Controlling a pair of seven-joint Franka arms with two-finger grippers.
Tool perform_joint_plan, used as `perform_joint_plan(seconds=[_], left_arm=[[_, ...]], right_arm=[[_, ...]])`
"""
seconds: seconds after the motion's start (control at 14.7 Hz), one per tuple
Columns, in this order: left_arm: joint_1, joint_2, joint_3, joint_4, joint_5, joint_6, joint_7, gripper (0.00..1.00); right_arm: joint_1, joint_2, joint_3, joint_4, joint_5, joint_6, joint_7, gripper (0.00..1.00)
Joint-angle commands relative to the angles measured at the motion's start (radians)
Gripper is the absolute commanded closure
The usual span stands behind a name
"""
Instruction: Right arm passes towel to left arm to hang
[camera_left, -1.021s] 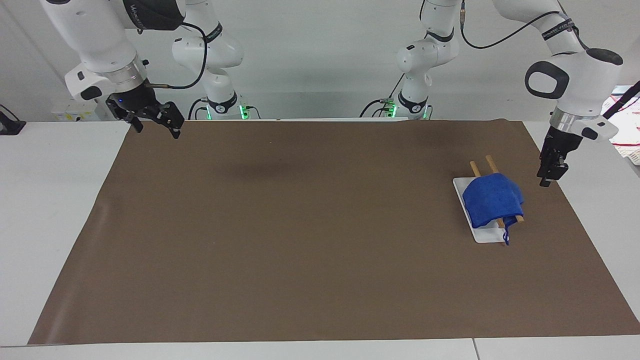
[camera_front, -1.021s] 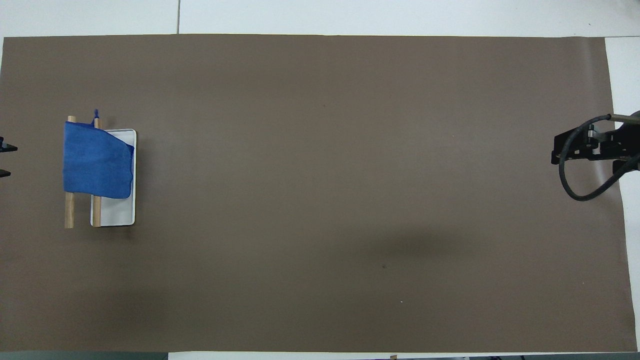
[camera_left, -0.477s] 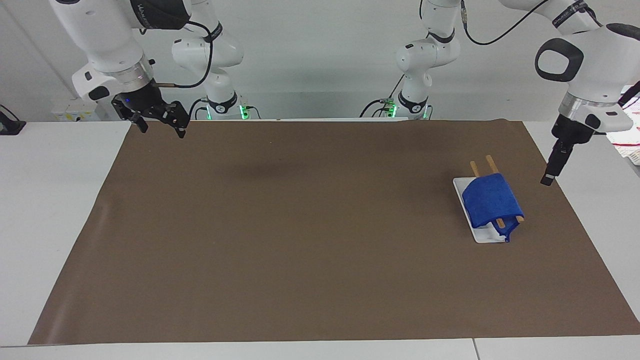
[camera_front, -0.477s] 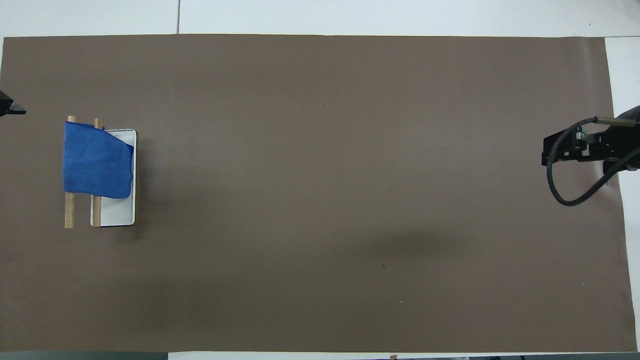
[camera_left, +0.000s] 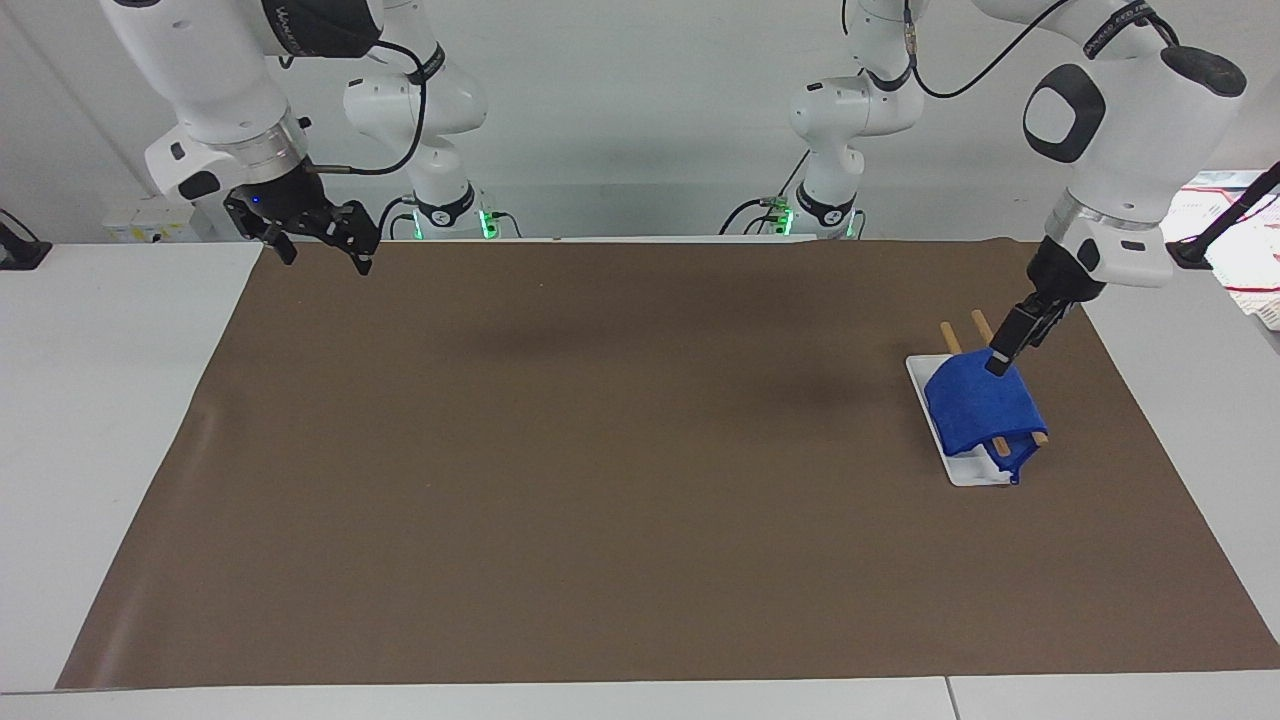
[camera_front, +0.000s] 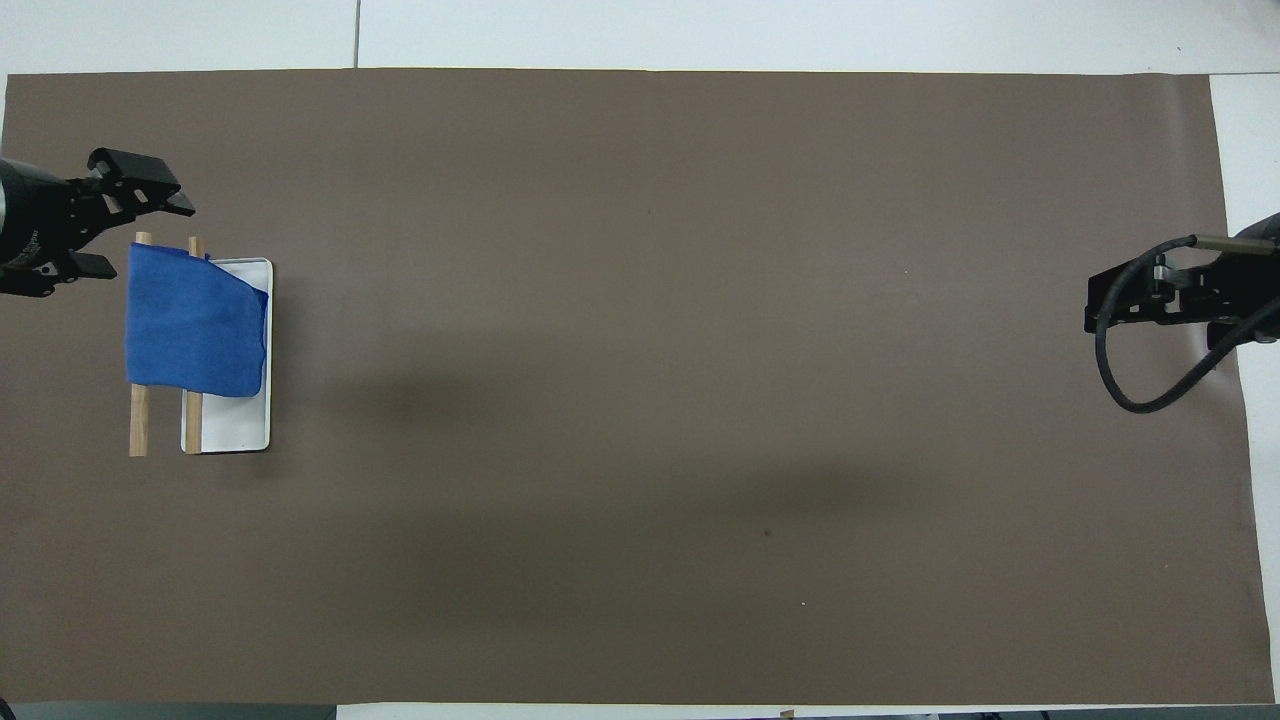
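The royal-blue towel (camera_left: 982, 403) hangs draped over two wooden rods (camera_left: 982, 325) of a small rack with a white base (camera_left: 975, 470), toward the left arm's end of the table. One corner hangs down at the end farther from the robots. It also shows in the overhead view (camera_front: 195, 320). My left gripper (camera_left: 998, 362) is open and empty in the air over the towel and rods, and also shows from above (camera_front: 148, 235). My right gripper (camera_left: 320, 255), with its blue light, is open and empty over the mat's edge at the right arm's end (camera_front: 1100, 300).
A brown mat (camera_left: 600, 450) covers most of the white table (camera_left: 100, 400). The rack's white base (camera_front: 240, 430) sticks out beside the rods (camera_front: 139, 430). Papers (camera_left: 1250, 250) lie off the mat at the left arm's end.
My left gripper has swung in from beside the rack to over the towel. The towel's loose corner has settled. My right gripper has hardly moved.
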Motion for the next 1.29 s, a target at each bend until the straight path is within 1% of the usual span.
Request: perform_joint_plan(seconds=[0.0, 0.2, 0.34, 0.48, 0.61, 0.82, 0.95, 1.02, 1.23], left_arm=[[-0.024, 0.002, 0.008, 0.056, 0.013, -0.119, 0.082, 0.00], [-0.024, 0.003, 0.004, 0.095, 0.009, -0.208, 0.202, 0.00], [-0.022, 0.008, 0.005, 0.123, 0.009, -0.254, 0.220, 0.00], [-0.022, 0.008, 0.005, 0.126, 0.012, -0.271, 0.254, 0.00], [-0.021, 0.003, 0.008, 0.125, 0.015, -0.297, 0.366, 0.00], [-0.022, -0.015, 0.008, 0.109, 0.016, -0.322, 0.470, 0.00], [-0.022, -0.038, 0.008, 0.085, 0.016, -0.334, 0.516, 0.00], [-0.022, -0.050, 0.007, 0.070, 0.016, -0.335, 0.520, 0.00], [-0.025, -0.084, 0.004, 0.021, 0.016, -0.335, 0.521, 0.00]], right_arm=[[0.002, -0.023, -0.007, -0.022, 0.000, 0.003, -0.006, 0.00], [-0.026, -0.021, -0.008, -0.024, 0.000, 0.004, -0.014, 0.00], [-0.027, -0.021, -0.010, -0.027, 0.000, 0.018, -0.014, 0.00], [-0.026, -0.021, -0.010, -0.028, 0.000, 0.036, -0.012, 0.00], [-0.026, -0.021, -0.008, -0.028, 0.000, 0.036, -0.014, 0.00], [-0.024, -0.024, -0.010, -0.041, -0.001, 0.039, -0.038, 0.00], [-0.024, -0.030, -0.010, -0.047, -0.009, 0.046, -0.114, 0.00], [-0.024, -0.030, -0.010, -0.047, -0.008, 0.046, -0.142, 0.00], [-0.027, -0.027, -0.011, -0.041, -0.006, 0.046, -0.144, 0.00]])
